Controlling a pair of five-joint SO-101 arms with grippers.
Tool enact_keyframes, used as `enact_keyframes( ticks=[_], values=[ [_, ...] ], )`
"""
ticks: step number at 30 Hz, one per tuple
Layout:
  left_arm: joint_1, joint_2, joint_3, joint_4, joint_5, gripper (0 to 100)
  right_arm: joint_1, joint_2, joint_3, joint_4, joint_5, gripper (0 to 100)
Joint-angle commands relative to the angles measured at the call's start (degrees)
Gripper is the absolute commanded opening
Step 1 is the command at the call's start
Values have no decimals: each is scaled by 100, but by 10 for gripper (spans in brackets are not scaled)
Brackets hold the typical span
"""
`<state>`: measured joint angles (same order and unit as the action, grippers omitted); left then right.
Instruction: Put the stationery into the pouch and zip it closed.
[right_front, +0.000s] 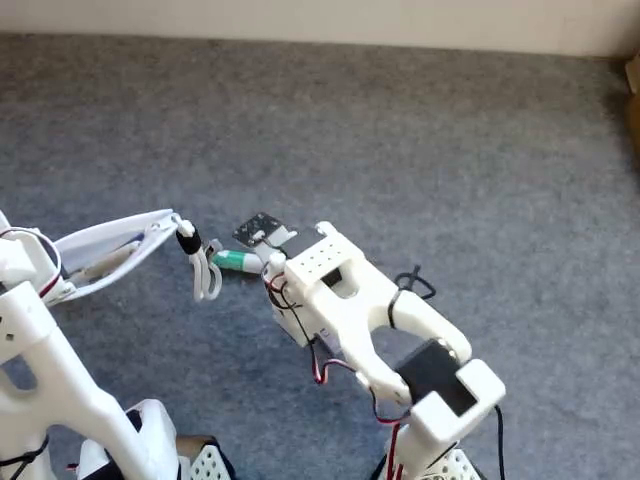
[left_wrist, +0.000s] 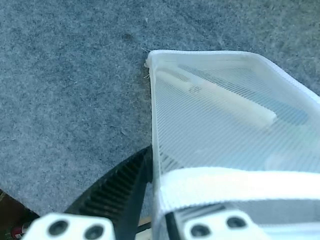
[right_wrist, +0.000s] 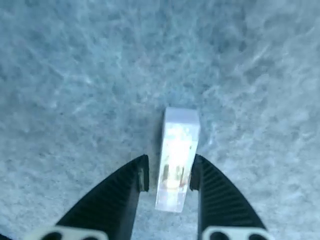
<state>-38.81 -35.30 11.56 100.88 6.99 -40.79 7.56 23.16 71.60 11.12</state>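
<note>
bright even light — faint shadows (glare on white block (right_wrist: 177, 150))

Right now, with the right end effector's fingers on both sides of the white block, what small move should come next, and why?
Probably close the right end effector on the white block. Its fingers stand on either side of it with small gaps showing, so nothing is gripped yet. The left end effector holds the pouch nearby.

Far side: I'm seeing bare carpet (right_front: 430, 130) running wide beyond both arms.
Pouch side: the pouch (right_front: 110, 248) is crowding the left, its white loop (right_front: 205, 280) dangling across my path.
Right gripper (right_wrist: 169, 169): a white block (right_wrist: 176, 150) is taking up most of the gap between its jaws.
</note>
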Motion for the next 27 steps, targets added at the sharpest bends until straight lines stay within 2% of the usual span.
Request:
enact_keyframes(
  ticks=[1,14,20,27],
  values=[
    [127,57,22,18,44,7,163,127,-497,-48,-62,131],
    [127,57,22,18,44,7,154,813,-1051,-48,-62,130],
    [127,57,31,18,44,7,136,804,-1033,-22,-62,24],
    [127,57,31,18,44,7,127,787,-1068,286,-62,16]
  ],
)
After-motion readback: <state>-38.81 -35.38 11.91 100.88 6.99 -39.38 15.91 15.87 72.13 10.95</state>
